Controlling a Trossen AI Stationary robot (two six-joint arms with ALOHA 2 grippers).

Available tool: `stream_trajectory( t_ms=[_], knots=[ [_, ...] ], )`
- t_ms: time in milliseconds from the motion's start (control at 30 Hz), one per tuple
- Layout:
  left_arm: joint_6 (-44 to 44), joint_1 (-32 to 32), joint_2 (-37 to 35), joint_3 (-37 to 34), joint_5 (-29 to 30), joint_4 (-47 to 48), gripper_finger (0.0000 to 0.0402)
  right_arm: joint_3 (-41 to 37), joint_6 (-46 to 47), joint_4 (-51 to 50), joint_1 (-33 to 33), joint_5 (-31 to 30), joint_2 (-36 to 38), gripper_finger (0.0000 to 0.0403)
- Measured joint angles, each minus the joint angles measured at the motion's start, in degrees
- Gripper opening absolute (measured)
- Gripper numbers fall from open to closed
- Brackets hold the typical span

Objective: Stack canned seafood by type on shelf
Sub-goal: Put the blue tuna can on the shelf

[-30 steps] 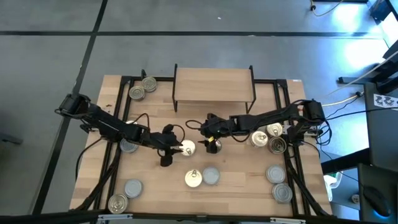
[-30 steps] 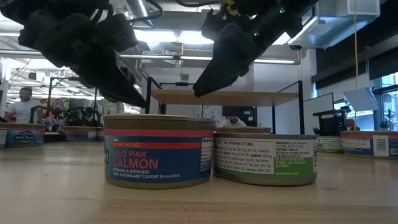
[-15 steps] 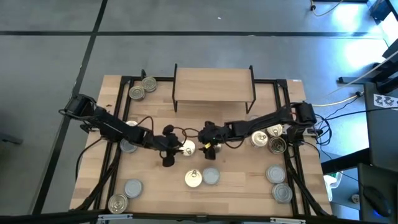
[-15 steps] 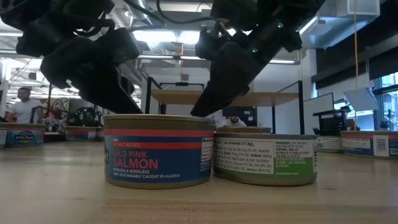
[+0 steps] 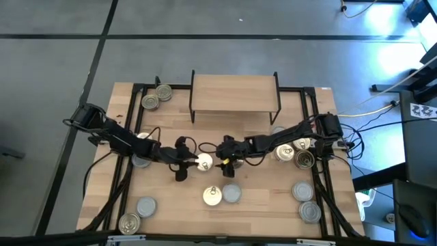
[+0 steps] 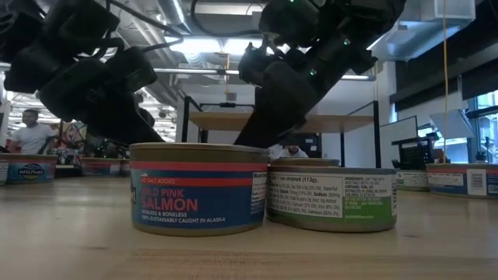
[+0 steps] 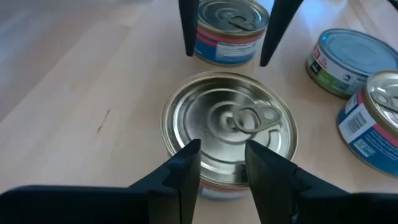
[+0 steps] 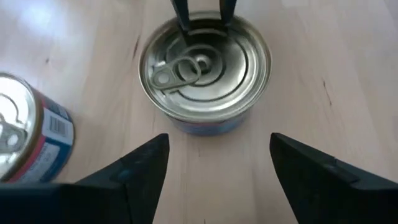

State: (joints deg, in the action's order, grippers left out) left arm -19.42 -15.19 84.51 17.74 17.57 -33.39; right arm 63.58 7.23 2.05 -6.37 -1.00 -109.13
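Observation:
A silver-topped can with a pull ring stands upright on the table's middle, between the two grippers. My left gripper comes at it from the left. Its narrowly open fingers stand over the rim of the can on the gripper's side. My right gripper is part open and stops short of the can on its right, touching nothing. The shelf stands at the far edge with nothing on its top board. My left gripper has its fingertips down at the top rim of the can, coming from the table's left and slanting down. Whether they touch the lid, I cannot tell. The can stands flat on the table.
A gold-topped can and a silver one stand side by side nearer the front; they fill the low view as a salmon tin and a green-labelled tin. More cans sit at the far left, near left and right.
My right gripper has moved toward the table's left and come down, closing in on the middle can. My left gripper has stayed at the can's left side. The can has not moved.

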Motion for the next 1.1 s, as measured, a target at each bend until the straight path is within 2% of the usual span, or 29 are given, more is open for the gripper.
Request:
stream_trajectory(
  t_ms=[300, 433, 533, 767, 900, 1100],
  knots=[
    [0.6, 0.7, -0.1, -1.7, 0.4, -1.2, 0.0103, 0.0, -6.0, 2.8, 0.0, -1.9, 0.0, 0.0278],
    [0.9, 0.7, 0.0, -1.7, 0.5, -1.2, 0.0100, 0.0, -14.7, 4.4, -0.6, -1.3, 0.0, 0.0278],
    [0.6, 0.7, 0.0, -1.7, 0.5, -1.1, 0.0100, 0.0, -24.4, 5.5, -2.1, -1.9, 0.0, 0.0278],
    [0.3, 0.7, 0.0, -1.7, 0.8, -1.0, 0.0100, 0.0, -45.0, 8.8, -6.2, -8.3, -0.5, 0.0278],
    [0.3, 0.7, 0.1, -1.8, 0.9, -1.8, 0.0100, 0.0, -51.5, 10.3, -6.4, -12.6, -3.1, 0.0278],
    [0.4, 0.7, 0.2, -1.8, 0.9, -2.5, 0.0100, 0.0, -57.1, 11.5, -6.4, -14.5, -6.2, 0.0278]
  ],
)
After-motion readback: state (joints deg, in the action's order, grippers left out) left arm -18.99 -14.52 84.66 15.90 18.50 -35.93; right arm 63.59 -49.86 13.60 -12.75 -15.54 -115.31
